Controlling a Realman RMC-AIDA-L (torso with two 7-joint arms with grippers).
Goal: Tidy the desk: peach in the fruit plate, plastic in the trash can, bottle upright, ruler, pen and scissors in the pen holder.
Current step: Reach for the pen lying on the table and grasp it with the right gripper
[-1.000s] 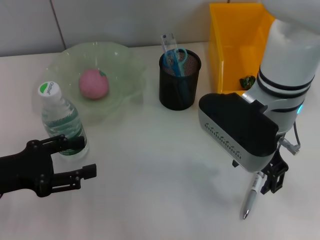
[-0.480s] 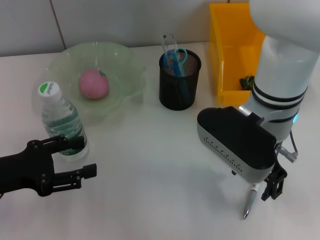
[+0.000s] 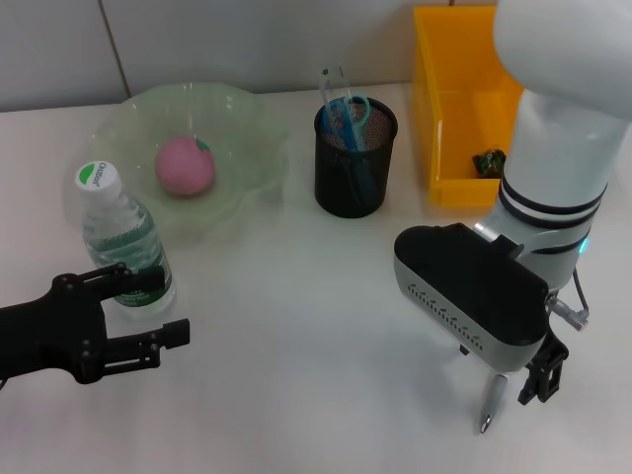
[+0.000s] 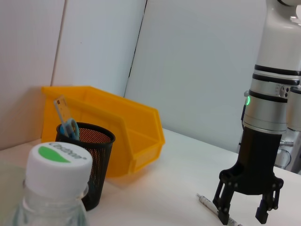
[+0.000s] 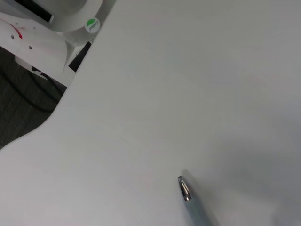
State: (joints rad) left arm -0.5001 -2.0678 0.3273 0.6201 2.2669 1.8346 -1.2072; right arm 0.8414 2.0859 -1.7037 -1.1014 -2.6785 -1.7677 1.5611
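Observation:
The silver pen (image 3: 491, 401) lies on the white table near the front right; its tip (image 5: 184, 189) shows in the right wrist view. My right gripper (image 3: 519, 388) hangs open just over its rear end, fingers (image 4: 225, 205) on either side of the pen (image 4: 207, 203). Ruler (image 3: 333, 83) and blue scissors (image 3: 348, 114) stand in the black mesh pen holder (image 3: 353, 183). The pink peach (image 3: 185, 166) rests in the green fruit plate (image 3: 252, 138). The bottle (image 3: 123, 242) stands upright beside my open left gripper (image 3: 161, 308). A dark piece of plastic (image 3: 487, 160) lies in the yellow trash can (image 3: 444, 109).
The yellow trash can stands against the back wall at the right. The table's front edge curves close to the pen tip, with the robot's base (image 5: 56, 19) beyond it.
My right arm has shifted toward the table's front and lowered its gripper around the pen. The pen's tip stays where it was. The left arm has not moved.

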